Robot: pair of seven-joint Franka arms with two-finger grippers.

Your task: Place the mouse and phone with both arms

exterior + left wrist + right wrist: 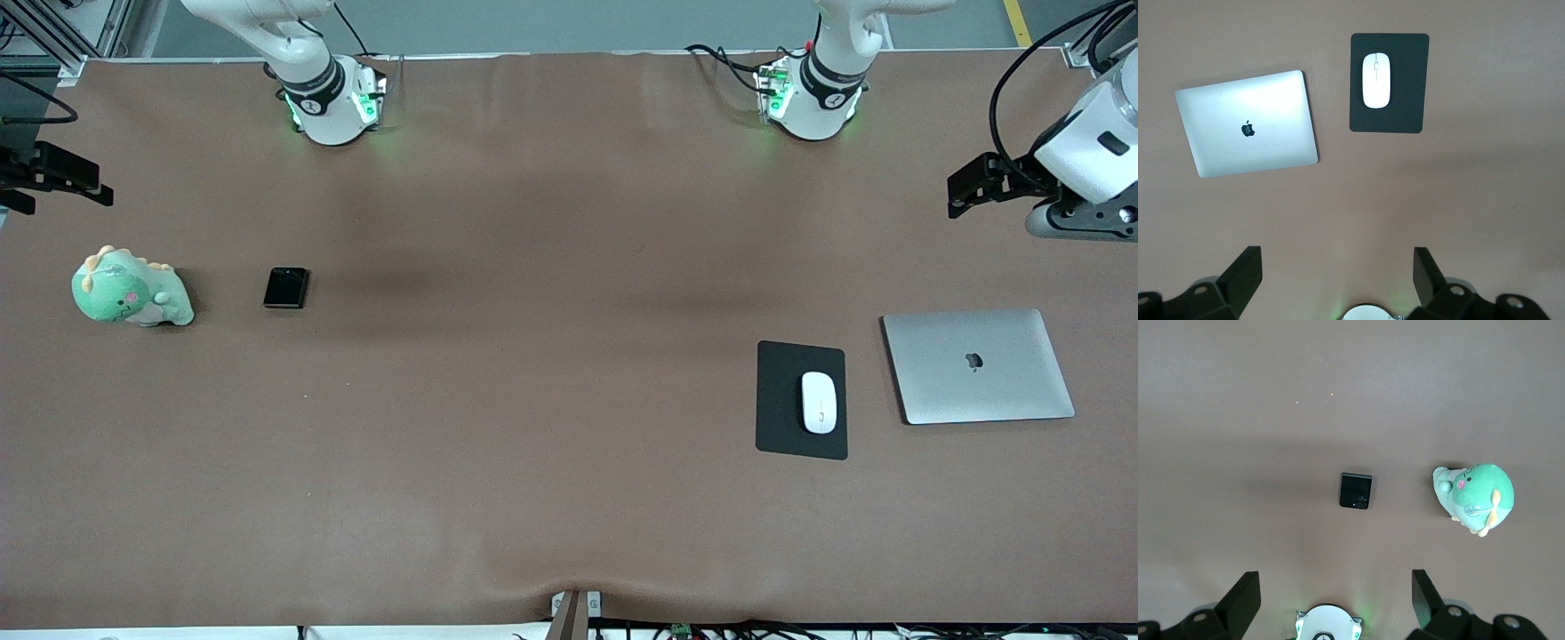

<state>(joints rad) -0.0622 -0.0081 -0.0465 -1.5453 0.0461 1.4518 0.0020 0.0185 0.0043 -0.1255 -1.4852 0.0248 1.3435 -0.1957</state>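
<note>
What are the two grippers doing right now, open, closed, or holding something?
Left gripper: jaws open, holding nothing, high over the table above the laptop and mouse.
Right gripper: jaws open, holding nothing, high above the phone.

Both arms' upper links cut off at front view's top; phone (285,287) lenses too small there.

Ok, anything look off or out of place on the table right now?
Nothing stands out. The mouse sits square on its black pad beside the closed laptop; the phone lies flat beside the green plush dinosaur. No spills or damage.
</note>
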